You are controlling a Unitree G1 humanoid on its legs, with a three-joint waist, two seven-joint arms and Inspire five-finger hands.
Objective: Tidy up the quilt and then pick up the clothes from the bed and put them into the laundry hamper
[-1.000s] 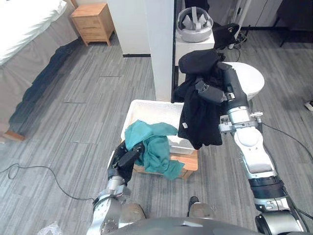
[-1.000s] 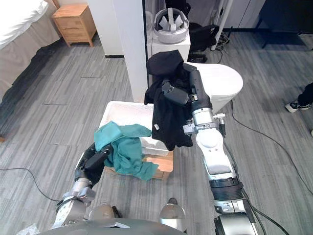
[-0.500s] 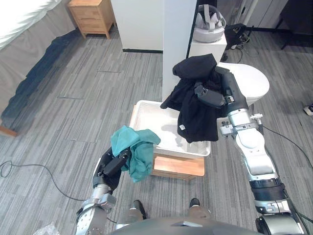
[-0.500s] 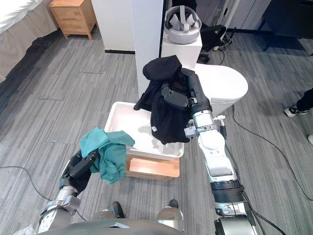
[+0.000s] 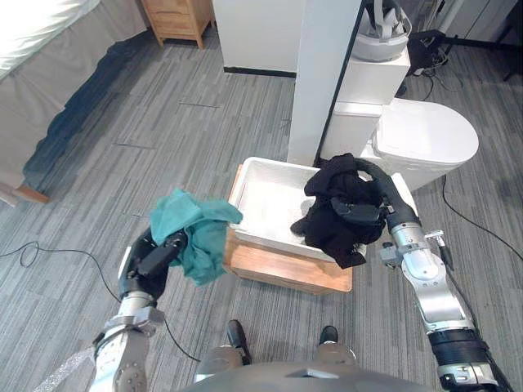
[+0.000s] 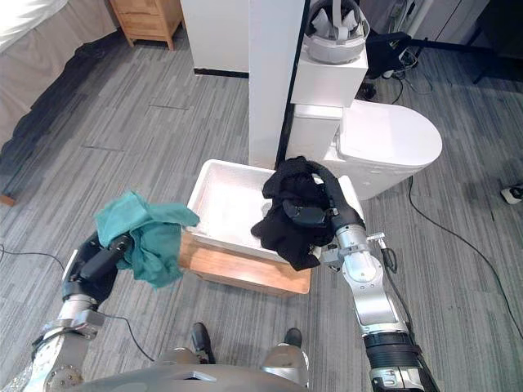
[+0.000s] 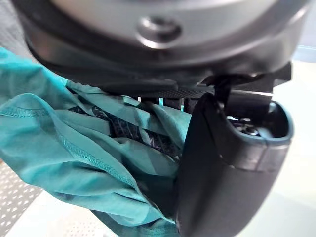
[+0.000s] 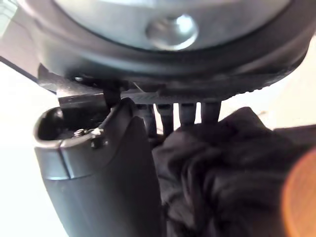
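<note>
Now the black garment (image 5: pixel 331 220) is low. A second ago your right robot hand (image 5: pixel 359 214) held it high above the laundry hamper (image 5: pixel 263 169). It has since come down, and the cloth is bunched against the hamper's right side, part inside and a tail hanging over the near rim. In the right wrist view the fingers and thumb are opening around the black cloth, so the release has begun.

The teal garment (image 5: pixel 196 229) has gone the other way. It draped over the hamper's near left corner a second ago. It now hangs from your left robot hand (image 5: pixel 155 257) out to the hamper's left, apart from it and over the floor. The left wrist view shows the thumb pressing the teal cloth against the fingers.

The hamper sits on a low wooden table (image 5: pixel 282 265), and the bed (image 5: pixel 41 49) is well off to the far left.

My reading: the black piece looks near its drop but isn't fully inside, so let go fully only once the tail clears the rim. The teal piece remains to be brought in.
</note>
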